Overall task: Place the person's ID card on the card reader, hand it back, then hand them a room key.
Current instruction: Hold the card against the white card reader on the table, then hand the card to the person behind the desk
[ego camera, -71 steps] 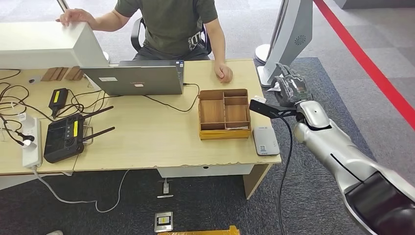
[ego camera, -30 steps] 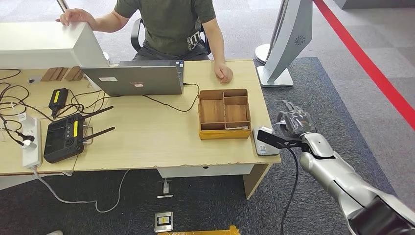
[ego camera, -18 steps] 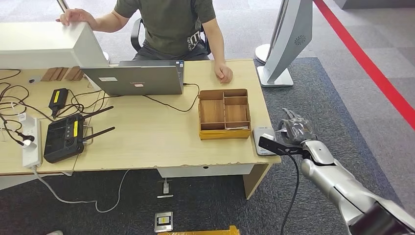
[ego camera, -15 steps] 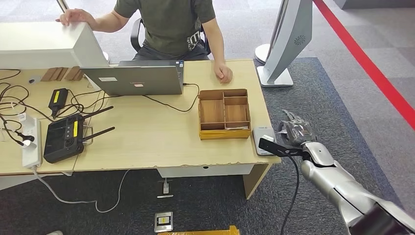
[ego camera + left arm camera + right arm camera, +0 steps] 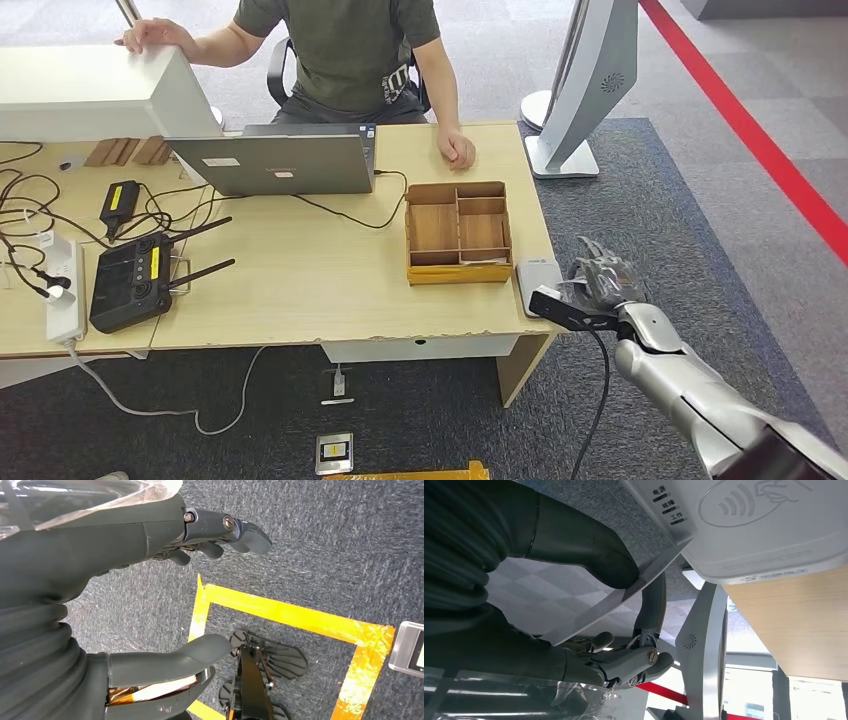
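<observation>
Dark thumb and grey fingers of the right hand pinch the pale ID card, its far edge just meeting the rim of the white card reader at the table's near right corner, beside the wooden tray. The left hand hangs over the floor, fingers apart and holding nothing. By my reading the card is not yet laid flat on the reader, so the read, the return to the seated person and the room key are all left to do.
</observation>
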Available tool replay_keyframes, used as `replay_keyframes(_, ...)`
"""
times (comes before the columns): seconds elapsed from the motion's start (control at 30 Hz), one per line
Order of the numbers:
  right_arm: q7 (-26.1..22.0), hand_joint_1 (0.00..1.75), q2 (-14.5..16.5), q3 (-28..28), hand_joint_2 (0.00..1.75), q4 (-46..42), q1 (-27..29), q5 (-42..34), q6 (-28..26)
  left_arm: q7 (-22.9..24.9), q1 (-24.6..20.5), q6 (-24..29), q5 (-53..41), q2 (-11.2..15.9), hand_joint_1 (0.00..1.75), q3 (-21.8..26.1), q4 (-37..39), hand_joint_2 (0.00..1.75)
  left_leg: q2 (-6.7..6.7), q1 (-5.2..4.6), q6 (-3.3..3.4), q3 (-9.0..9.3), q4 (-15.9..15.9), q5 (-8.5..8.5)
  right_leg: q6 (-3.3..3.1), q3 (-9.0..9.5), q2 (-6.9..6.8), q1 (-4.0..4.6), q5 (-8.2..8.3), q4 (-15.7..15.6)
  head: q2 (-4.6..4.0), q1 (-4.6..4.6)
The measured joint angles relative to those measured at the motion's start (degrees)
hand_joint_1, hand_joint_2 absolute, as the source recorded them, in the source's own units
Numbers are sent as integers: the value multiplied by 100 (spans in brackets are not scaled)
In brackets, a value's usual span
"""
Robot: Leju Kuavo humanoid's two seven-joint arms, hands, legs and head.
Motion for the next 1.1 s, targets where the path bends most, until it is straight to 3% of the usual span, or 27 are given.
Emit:
replay_keyframes(0.7,21,175,-77,-38,175,-7,-31,41,-134,0,1,-55,-26,0,0,-4,0,175,0,-1,1,5,0,1,1,9,0,-1,2,0,0,-1)
replay_keyframes(1.1,337,175,-309,-38,175,-537,-1260,684,302,-8,0,-142,-77,0,0,-38,2,175,2,-2,0,1,0,3,1,5,0,-1,5,2,0,0)
